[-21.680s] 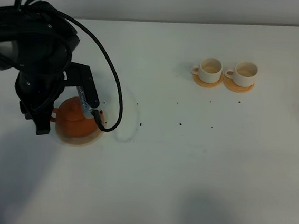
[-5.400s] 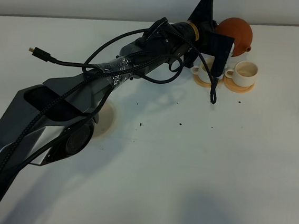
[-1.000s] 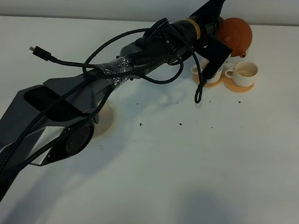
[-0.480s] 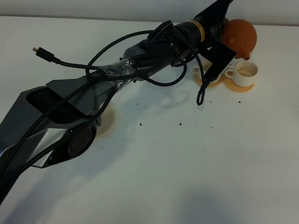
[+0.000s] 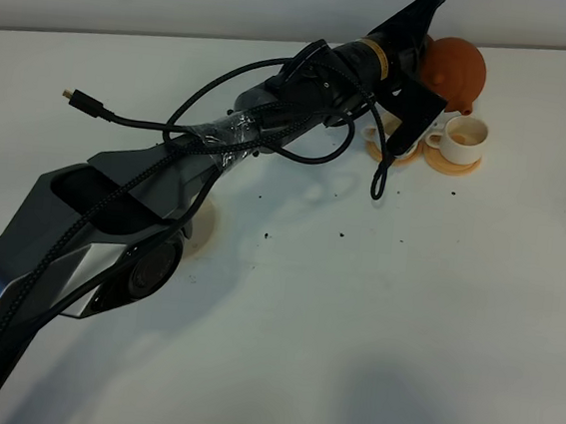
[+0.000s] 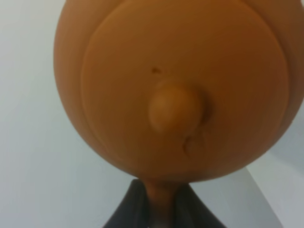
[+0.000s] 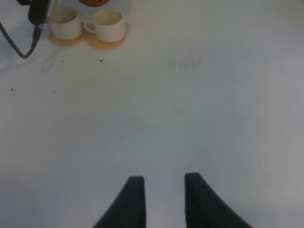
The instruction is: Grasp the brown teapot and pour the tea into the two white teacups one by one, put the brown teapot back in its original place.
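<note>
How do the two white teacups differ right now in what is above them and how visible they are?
The right teacup sits fully in view on its orange-tan coaster, with the brown teapot tilted just above and behind it. The left teacup is mostly hidden behind the left arm in the high view, though the right wrist view shows most of it. Both are small white cups with side handles, standing upright on matching coasters.

A long black and grey robot arm (image 5: 218, 156) stretches from the near left corner of the white table (image 5: 404, 314) toward its far right part. At its end a round reddish-brown clay teapot (image 5: 455, 70) hangs tilted just above two small white teacups (image 5: 464, 136) on orange-tan coasters. A large pale tan round coaster (image 5: 201, 226) lies partly hidden under the arm, nearer the left edge.
</note>
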Controlling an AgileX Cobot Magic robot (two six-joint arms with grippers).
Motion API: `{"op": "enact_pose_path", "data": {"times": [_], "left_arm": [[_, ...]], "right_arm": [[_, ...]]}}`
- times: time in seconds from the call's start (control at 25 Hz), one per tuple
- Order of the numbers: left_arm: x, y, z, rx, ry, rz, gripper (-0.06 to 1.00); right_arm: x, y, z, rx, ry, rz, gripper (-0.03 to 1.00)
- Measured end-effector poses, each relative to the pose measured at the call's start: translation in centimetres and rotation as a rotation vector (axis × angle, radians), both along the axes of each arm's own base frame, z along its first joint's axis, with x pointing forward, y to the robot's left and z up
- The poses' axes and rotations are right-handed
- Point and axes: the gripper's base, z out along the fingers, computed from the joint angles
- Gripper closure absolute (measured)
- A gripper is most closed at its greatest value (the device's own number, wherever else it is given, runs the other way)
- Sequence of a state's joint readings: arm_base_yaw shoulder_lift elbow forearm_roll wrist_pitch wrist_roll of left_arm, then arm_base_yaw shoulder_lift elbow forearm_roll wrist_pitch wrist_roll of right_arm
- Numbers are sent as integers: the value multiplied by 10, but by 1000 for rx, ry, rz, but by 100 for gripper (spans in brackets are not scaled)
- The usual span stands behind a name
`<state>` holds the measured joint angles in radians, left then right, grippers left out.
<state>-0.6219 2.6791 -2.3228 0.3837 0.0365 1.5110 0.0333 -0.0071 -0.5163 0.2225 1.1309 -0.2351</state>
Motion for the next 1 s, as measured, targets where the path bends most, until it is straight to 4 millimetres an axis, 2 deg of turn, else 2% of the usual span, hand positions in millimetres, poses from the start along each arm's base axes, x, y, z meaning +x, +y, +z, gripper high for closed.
{"op": "enact_pose_path", "data": {"times": [1.0], "left_arm": [[0, -2, 3, 40, -64, -33, 80]], "right_arm": [[0, 0, 0, 0, 0, 0, 73]]}}
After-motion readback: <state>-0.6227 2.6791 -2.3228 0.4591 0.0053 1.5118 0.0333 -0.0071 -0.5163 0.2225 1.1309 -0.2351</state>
